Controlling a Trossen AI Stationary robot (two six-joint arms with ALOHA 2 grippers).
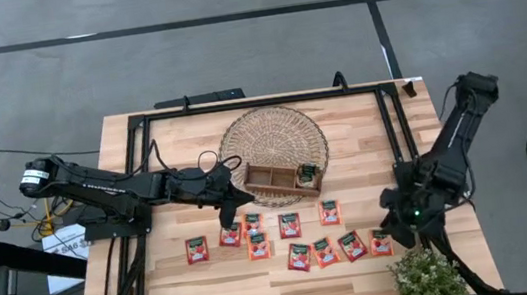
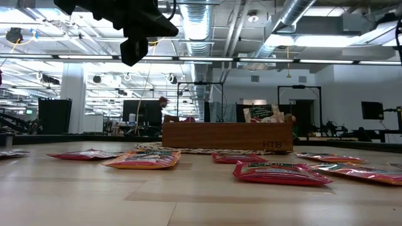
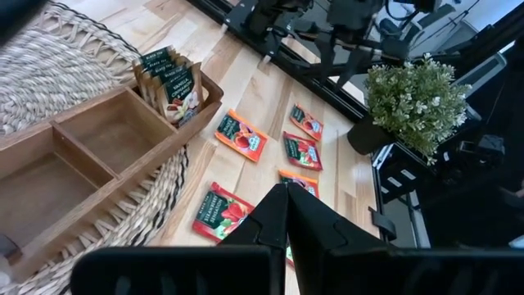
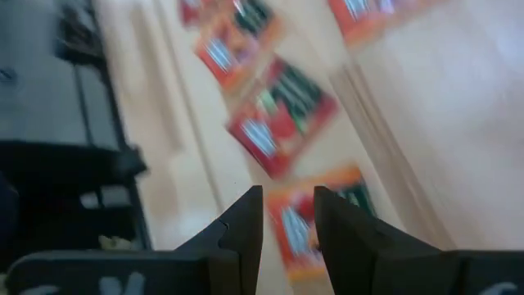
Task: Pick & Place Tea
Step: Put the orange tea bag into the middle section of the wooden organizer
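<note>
Black jointed arms (image 1: 97,188), white-capped joint, black cables

Left gripper (image 1: 228,212) closed (mid-table); right gripper (image 1: 395,224) parted.

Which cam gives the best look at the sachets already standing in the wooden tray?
Left wrist view: the sachets stand upright in the wooden tray's end compartment, labels visible. High view shows only a dark speck. Low view shows their tops above the wall. Right wrist view misses them.

floor: grey concrete (image 1: 233,61) crossed by dark lines (image 1: 374,13)
ceiling: exposed silver ducts (image 2: 295,16) and pipes
light: long strip lights (image 2: 339,61)
furniture: dark monitors (image 2: 372,110) and racks far back
walls: pale, with a white column (image 2: 73,94)
</note>
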